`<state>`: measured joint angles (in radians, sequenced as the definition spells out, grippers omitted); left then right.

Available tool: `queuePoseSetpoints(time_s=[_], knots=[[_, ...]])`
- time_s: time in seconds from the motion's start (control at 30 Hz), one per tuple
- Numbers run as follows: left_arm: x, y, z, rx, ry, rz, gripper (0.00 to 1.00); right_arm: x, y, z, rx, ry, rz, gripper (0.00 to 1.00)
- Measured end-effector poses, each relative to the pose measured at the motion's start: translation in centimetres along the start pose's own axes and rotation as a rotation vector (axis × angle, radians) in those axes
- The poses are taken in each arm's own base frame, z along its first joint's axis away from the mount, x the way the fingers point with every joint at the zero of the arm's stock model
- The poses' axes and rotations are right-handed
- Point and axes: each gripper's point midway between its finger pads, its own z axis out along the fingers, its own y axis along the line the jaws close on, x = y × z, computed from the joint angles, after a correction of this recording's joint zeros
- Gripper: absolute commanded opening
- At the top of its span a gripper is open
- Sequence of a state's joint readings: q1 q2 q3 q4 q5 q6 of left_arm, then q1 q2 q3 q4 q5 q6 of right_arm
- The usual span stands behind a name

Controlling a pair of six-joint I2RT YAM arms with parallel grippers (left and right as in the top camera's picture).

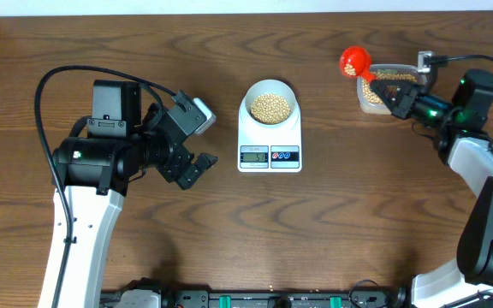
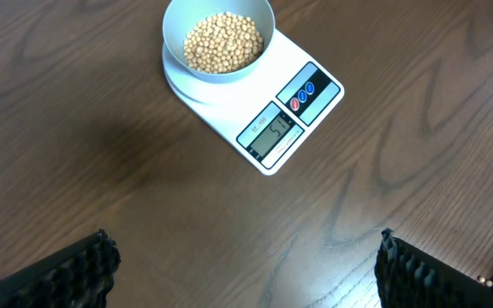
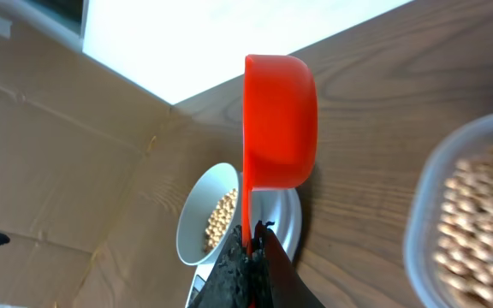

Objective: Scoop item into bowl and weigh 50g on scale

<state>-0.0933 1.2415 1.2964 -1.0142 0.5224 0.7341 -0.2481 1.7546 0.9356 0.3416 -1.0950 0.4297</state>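
Soybeans [image 1: 271, 106] sit heaped in the white bowl [image 1: 250, 98], which stands on the digital scale [image 1: 270, 141] at centre. The left gripper [image 2: 245, 244] hangs wide open just left of the scale, holding nothing. Far right, the right gripper [image 3: 253, 244] is clamped on the handle of the red scoop [image 1: 355, 61], whose head hangs at the far left corner of the clear tub [image 1: 366, 104].

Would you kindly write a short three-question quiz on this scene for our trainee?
1. True or false: the bowl of beans stands on the scale.
2. What is the right end effector shut on? A) the red scoop, by its handle B) the bowl C) nothing
3. Fill in: the left end effector has its jaws ____ and holds nothing.
Key: 1 true; 2 A; 3 open.
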Motion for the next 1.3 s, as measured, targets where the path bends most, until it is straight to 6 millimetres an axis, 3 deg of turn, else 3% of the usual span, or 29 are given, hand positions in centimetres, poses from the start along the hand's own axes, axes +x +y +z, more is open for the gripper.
queuePoseSetpoints(time_s=[0.5,0.83,1.3], knots=[[0.0,0.0,0.0,0.000,0.001,0.000,0.98,-0.5,-3.3,-5.4,0.109,-0.046,0.148,0.02],[0.0,0.0,0.0,-0.001,0.000,0.001,0.98,-0.8,-2.6,-10.2,0.187,-0.086,0.162,0.02],[0.0,0.0,0.0,0.000,0.001,0.000,0.98,-0.3,-1.6,-19.6,0.359,-0.205,0.189,0.02]])
